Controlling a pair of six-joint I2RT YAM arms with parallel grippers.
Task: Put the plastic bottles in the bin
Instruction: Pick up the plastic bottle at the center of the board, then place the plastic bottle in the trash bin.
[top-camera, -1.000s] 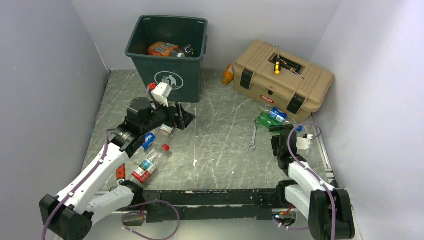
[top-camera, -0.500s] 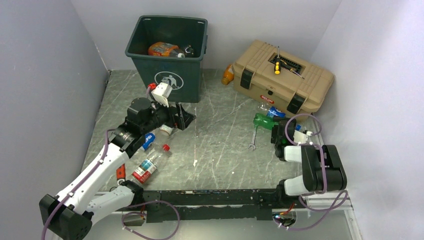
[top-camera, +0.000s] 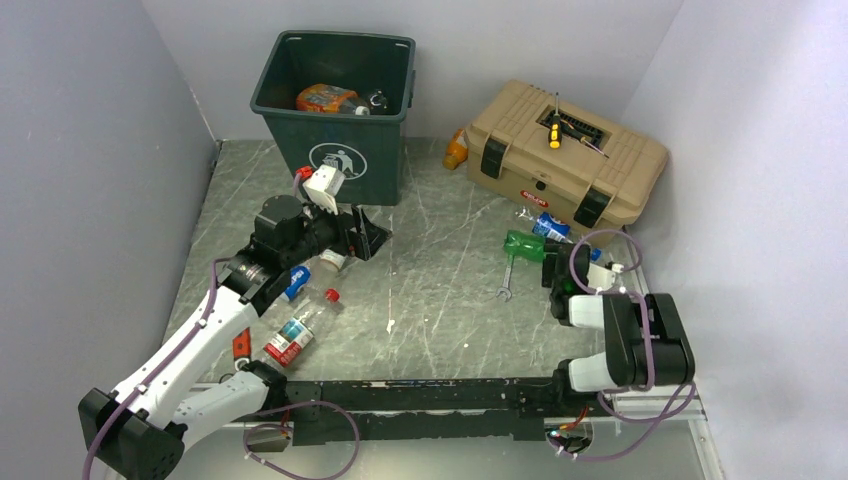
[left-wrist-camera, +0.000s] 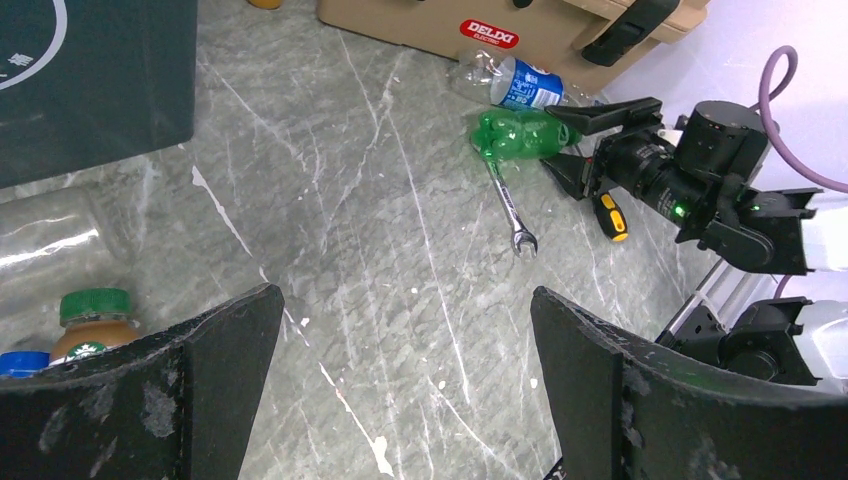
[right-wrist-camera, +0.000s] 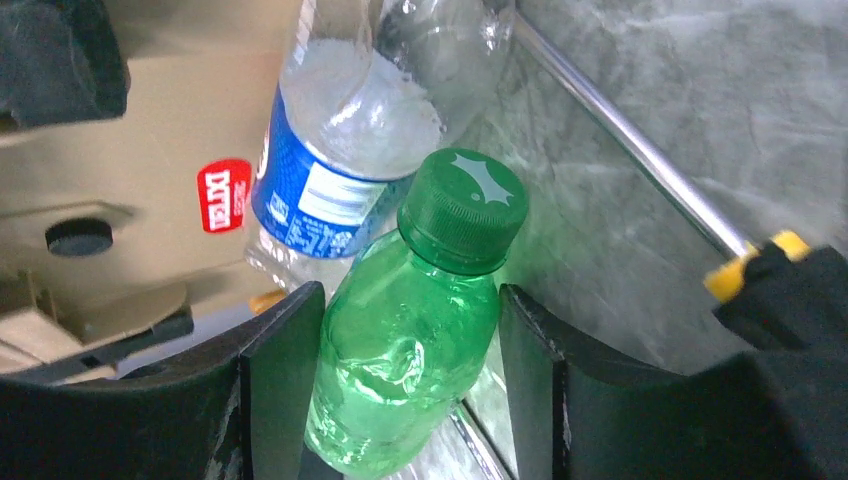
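Note:
A green bottle (top-camera: 525, 245) (right-wrist-camera: 410, 340) with a green cap lies on the table in front of the toolbox. My right gripper (top-camera: 553, 263) (right-wrist-camera: 410, 295) is shut on its body, a finger pressed against each side. A clear bottle with a blue label (top-camera: 548, 226) (right-wrist-camera: 340, 150) lies just behind it. My left gripper (top-camera: 365, 235) (left-wrist-camera: 405, 300) hangs open over bare table beside the dark green bin (top-camera: 300, 140), which holds an orange bottle (top-camera: 325, 98). A clear red-capped bottle (top-camera: 300, 328) and a blue-capped one (top-camera: 296, 282) lie under the left arm. An orange bottle (top-camera: 456, 150) lies left of the toolbox.
The tan toolbox (top-camera: 565, 150) stands at the back right with a yellow-handled screwdriver (top-camera: 554, 130) on its lid. A wrench (top-camera: 507, 275) lies left of the right gripper and another screwdriver (left-wrist-camera: 612, 215) beside it. A brown green-capped bottle (left-wrist-camera: 90, 325) sits by my left fingers.
The right arm has swung round and its jaws have come together from wide open onto the green bottle, which shifted slightly left. The left arm has not moved.

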